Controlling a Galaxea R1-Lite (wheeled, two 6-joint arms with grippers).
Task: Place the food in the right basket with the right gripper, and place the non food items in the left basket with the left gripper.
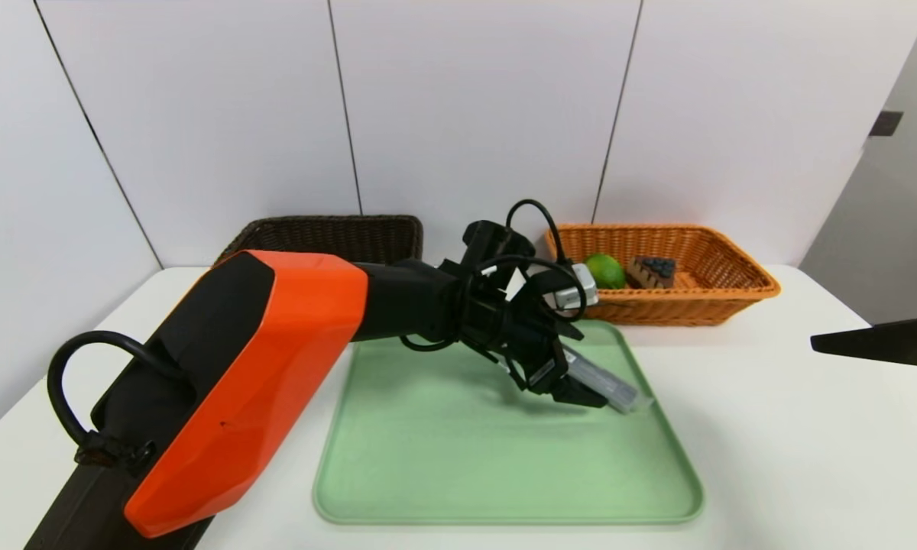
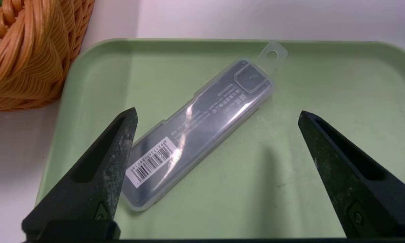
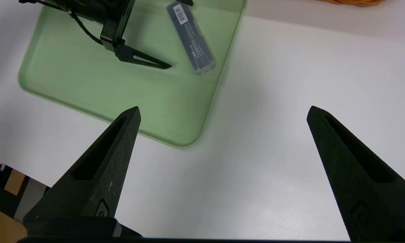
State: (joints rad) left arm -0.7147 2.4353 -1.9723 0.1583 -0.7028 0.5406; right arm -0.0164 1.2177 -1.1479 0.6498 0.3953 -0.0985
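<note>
A clear plastic case (image 2: 202,125) with a dark item and a barcode label inside lies flat near the right edge of the green tray (image 2: 290,189). My left gripper (image 2: 217,112) hangs just over it, open wide. One finger (image 2: 114,162) is beside the barcode end and the other stands well clear of the case. In the head view the case (image 1: 619,391) pokes out from under that gripper (image 1: 581,393). The orange right basket (image 1: 703,305) holds a lime (image 1: 605,270) and a brown block with a blue top (image 1: 652,272). My right gripper (image 3: 224,108) is open and empty over the white table.
The dark brown left basket (image 1: 328,233) stands at the back left, partly behind my left arm. The orange basket (image 2: 27,67) sits close to the tray's far right corner. White table (image 1: 772,428) lies to the right of the tray (image 1: 443,458).
</note>
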